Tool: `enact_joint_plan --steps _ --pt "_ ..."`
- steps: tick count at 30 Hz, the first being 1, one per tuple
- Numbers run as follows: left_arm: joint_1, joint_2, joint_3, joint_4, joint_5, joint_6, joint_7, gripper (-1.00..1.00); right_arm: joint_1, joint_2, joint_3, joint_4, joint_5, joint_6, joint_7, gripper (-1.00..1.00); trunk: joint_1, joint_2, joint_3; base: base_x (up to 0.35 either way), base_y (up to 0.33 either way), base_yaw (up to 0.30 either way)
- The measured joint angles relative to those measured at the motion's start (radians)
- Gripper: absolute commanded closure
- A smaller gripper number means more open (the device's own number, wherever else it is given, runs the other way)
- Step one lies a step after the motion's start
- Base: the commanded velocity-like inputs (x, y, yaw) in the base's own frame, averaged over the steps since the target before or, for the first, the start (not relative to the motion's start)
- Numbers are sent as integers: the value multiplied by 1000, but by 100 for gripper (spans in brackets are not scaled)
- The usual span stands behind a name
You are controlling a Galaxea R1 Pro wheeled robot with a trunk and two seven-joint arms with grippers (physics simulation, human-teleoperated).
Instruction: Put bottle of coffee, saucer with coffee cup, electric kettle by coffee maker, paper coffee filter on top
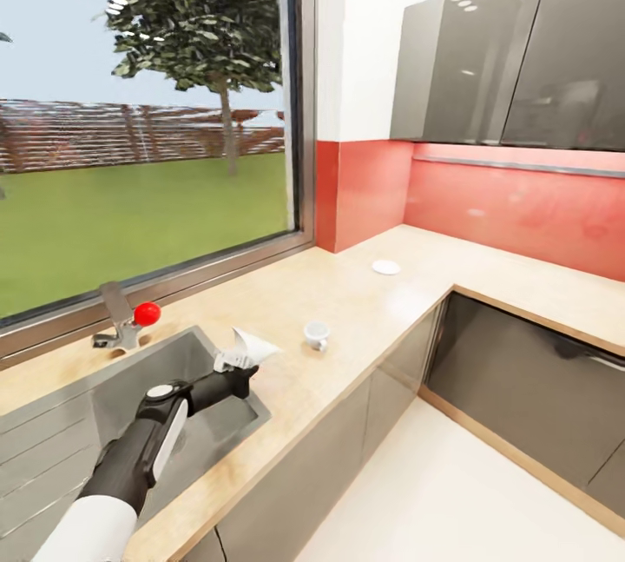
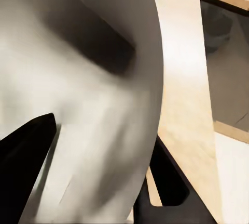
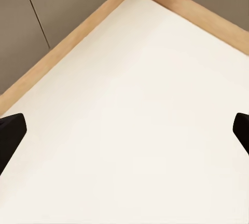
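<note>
The left gripper [image 1: 234, 360] is pinching the small white crumpled paper coffee filter [image 1: 254, 345] and holding it over the right edge of the steel sink [image 1: 104, 397] in the long light-wood kitchen countertop [image 1: 365, 310]. The right gripper [image 3: 124, 130] is hanging with its black fingers wide apart over the pale floor [image 3: 135, 109]. The tiny white coffee cup [image 1: 317, 335] is sitting near the countertop's front edge, and the small flat round white saucer [image 1: 386, 267] is lying well apart from it, toward the back corner.
</note>
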Motion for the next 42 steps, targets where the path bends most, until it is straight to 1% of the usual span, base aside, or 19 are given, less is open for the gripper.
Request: enact_joint_plan --steps 1,3,8,10,11,13,15,17,20,26,29,30,32,33,37,42 --pt "-1 0 0 -7 0 14 0 100 0 0 0 0 0 0 0 -100 0 0 1 0 1 155" --pt "-5 1 0 -25 0 66 1 100 0 0 0 1 0 0 0 -100 0 0 4 0 0 155" --pt "-11 2 1 -57 0 139 10 100 0 1 1 3 0 0 0 -100 0 0 10 0 0 155" --pt "-17 2 1 -84 0 200 32 100 1 1 2 4 1 0 0 -100 0 0 13 0 0 155" --pt "-20 2 1 -92 0 219 38 100 1 1 2 5 1 0 0 -100 0 0 14 0 0 156" --pt "-31 1 0 -124 0 294 63 100 1 2 2 5 1 0 0 -100 0 0 17 0 0 150" --pt "-35 1 -2 -146 1 336 75 100 1 2 2 6 1 0 0 -100 0 0 19 0 0 76" --pt "-30 0 -8 -189 1 374 84 100 1 2 2 6 2 0 1 -100 0 0 19 0 0 22" --pt "-26 0 -11 -212 1 383 86 100 1 2 3 8 3 1 2 -100 0 0 20 0 0 8" --pt "-25 0 -13 -220 0 386 89 100 1 2 4 11 3 2 4 -100 0 0 20 -60 -12 1" --pt "-24 -1 -14 -220 -19 386 90 100 1 5 4 12 2 2 3 -100 1 0 20 -261 -76 0" --pt "-24 -4 -14 -220 -45 387 92 100 0 7 4 12 2 2 2 -100 1 0 20 -292 -94 0" --pt "-24 -6 -14 -221 -68 389 93 100 0 8 4 12 1 2 2 -100 1 0 20 -298 -98 0" --pt "-24 -7 -14 -221 -74 389 93 100 0 9 3 12 1 2 2 -100 1 0 20 -300 -100 0" --pt "-23 -9 -10 -222 -86 384 94 100 1 10 2 13 0 2 1 -100 1 0 20 -305 -99 103" --pt "-24 -8 -10 -222 -87 383 94 100 0 11 2 13 1 2 1 -100 1 0 23 -317 -61 257"
